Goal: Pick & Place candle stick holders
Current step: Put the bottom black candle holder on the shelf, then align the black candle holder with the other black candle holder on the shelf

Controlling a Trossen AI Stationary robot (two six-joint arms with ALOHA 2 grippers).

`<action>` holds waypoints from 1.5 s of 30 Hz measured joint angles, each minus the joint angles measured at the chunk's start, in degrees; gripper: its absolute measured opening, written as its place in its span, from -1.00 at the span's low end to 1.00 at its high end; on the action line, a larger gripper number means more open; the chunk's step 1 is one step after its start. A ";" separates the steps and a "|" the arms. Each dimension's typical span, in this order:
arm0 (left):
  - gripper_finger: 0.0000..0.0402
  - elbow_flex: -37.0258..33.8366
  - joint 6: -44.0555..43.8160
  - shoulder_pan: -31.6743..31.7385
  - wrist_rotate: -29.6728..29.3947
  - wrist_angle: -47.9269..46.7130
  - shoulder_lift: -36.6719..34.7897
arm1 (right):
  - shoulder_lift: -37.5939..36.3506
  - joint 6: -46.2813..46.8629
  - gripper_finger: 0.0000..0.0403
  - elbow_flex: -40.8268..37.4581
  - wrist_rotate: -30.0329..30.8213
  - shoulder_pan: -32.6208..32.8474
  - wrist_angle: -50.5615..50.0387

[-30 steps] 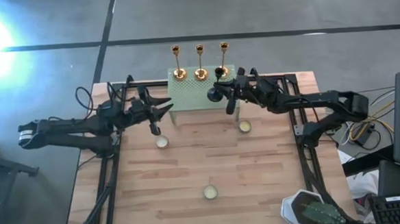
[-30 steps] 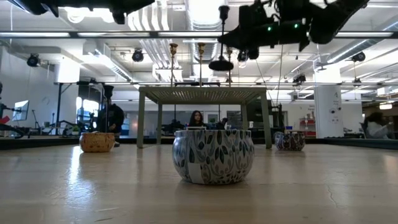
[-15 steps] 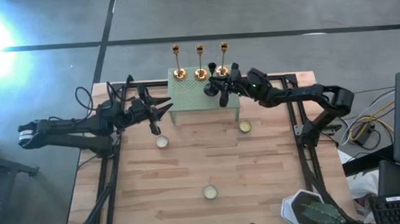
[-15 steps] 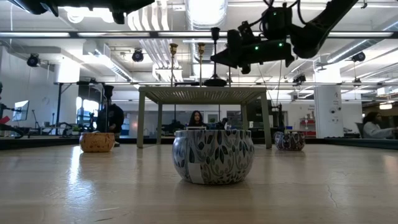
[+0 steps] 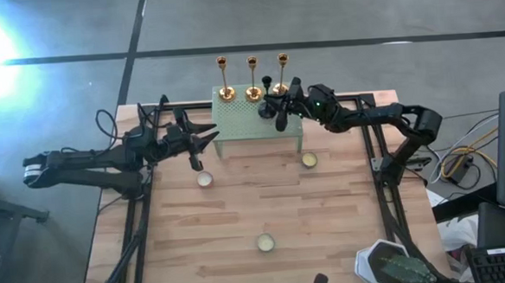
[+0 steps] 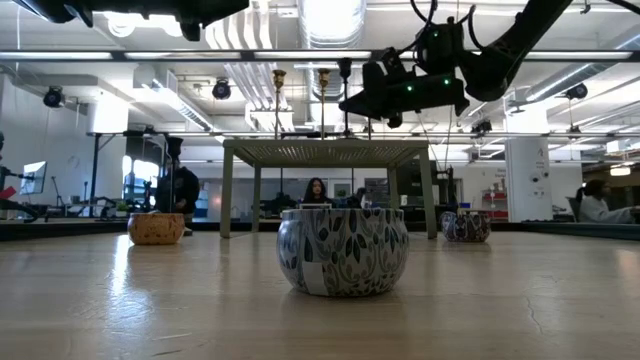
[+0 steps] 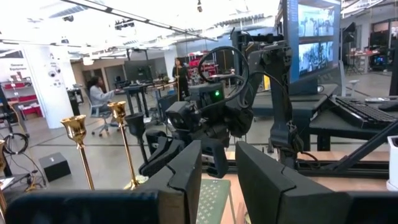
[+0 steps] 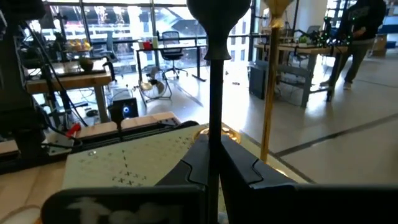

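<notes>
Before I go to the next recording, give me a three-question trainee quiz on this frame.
1. True or false: the right gripper is shut on a black holder.
2. How many gold holders stand on the green stand?
3. Where is the left gripper? A) over the stand B) beside the stand's left end C) at the table's near edge

Key: 1 true; 2 three; 3 B

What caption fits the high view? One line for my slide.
Right gripper holds a black candle stick holder above the green stand; left gripper waits.

top-down cam, table-level cam, 2 wrist cams.
</notes>
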 joint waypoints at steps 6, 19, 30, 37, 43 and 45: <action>-0.48 0.00 0.00 0.02 0.00 -0.15 0.00 | 0.20 0.67 -0.95 -0.57 0.18 -0.36 -0.32; -0.48 -0.04 0.01 0.02 0.00 -0.31 0.00 | 0.23 1.76 -0.94 -1.01 0.20 -0.30 -0.89; -0.48 -0.05 0.02 0.02 -0.01 -0.31 0.00 | 0.30 2.98 -0.75 -1.25 0.39 -0.39 -2.13; -0.48 -0.09 0.00 0.02 0.00 -0.33 0.00 | 0.19 1.67 -0.46 -1.25 0.45 -0.41 -2.16; -0.48 -0.09 -0.29 -0.02 0.44 -0.97 0.00 | -1.51 0.42 -0.16 -1.22 0.46 -0.62 -4.16; -0.48 -0.09 0.64 -0.02 0.43 -2.18 -0.17 | -2.73 -0.55 -0.07 -1.20 0.57 -0.70 -6.47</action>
